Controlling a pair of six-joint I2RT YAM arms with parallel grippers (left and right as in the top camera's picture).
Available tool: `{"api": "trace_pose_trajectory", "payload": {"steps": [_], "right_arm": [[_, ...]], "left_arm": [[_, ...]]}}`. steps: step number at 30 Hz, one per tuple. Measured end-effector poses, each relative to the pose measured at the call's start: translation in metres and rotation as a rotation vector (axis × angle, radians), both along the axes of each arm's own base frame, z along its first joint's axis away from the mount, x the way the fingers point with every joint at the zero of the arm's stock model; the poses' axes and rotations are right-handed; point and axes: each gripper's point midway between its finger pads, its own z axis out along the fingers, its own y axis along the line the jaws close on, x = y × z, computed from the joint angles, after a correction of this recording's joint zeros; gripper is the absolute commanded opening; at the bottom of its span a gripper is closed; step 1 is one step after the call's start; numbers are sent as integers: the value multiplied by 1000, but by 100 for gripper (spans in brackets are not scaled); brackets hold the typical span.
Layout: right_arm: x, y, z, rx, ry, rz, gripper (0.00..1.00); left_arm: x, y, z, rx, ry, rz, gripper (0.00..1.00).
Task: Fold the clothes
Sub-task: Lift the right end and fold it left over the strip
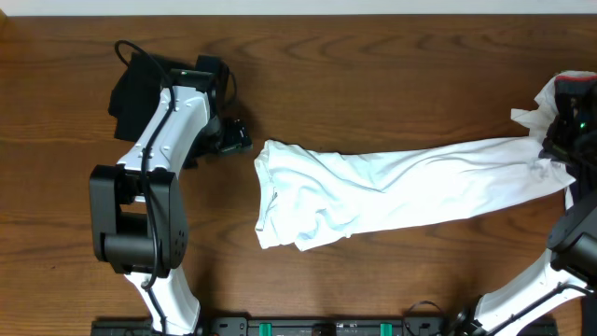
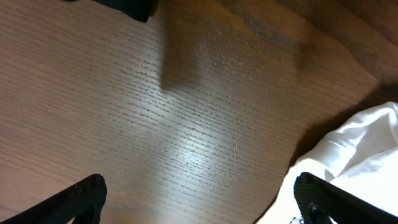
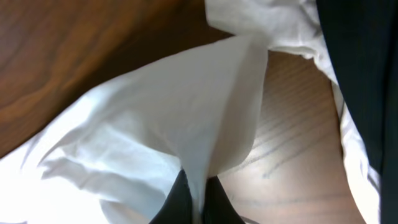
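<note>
Right gripper (image 3: 194, 190): clenched on a fold of the white T-shirt (image 1: 392, 191); both dark fingers pinch the cloth together, and the fabric fans up and away from the pinch.
Left gripper (image 2: 199, 200): released, fingers spread wide with bare wood between them, nothing held; one finger (image 2: 320, 196) sits just beside the shirt's edge.
T-shirt look: white, soft and heavily creased. It is drawn out into a long band, bunched and wider at its left end, narrowing toward the right gripper. No print shows.
T-shirt place: across the middle and right half of the table (image 1: 373, 84), its left end lying on the wood and its right end at the table's right edge.
Left arm pose: rises from the table's near-left edge, folds at the elbow and reaches toward the far side, with the wrist low over the table's left-centre.
Right arm pose: comes up from the table's near-right corner, wrist at the right edge.
One black garment (image 1: 126, 93): a crumpled heap at the table's far-left, partly under the left arm.
White cloth bunch (image 1: 534, 110): at the table's far-right edge; I cannot tell whether it is a separate piece or part of the same shirt.
Counts: two arms, two grippers, one white T-shirt, two black garments, one unclear white bunch.
</note>
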Motion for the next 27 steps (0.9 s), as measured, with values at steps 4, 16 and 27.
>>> {"api": "trace_pose_trajectory", "payload": {"steps": [4, 16, 27], "right_arm": [[8, 25, 20, 24, 6, 58, 1], [18, 175, 28, 79, 100, 454, 1], [0, 287, -5, 73, 141, 697, 2]], "left_arm": [[0, 0, 0, 0, 0, 0, 98], [0, 0, 0, 0, 0, 0, 98], [0, 0, 0, 0, 0, 0, 98]]}}
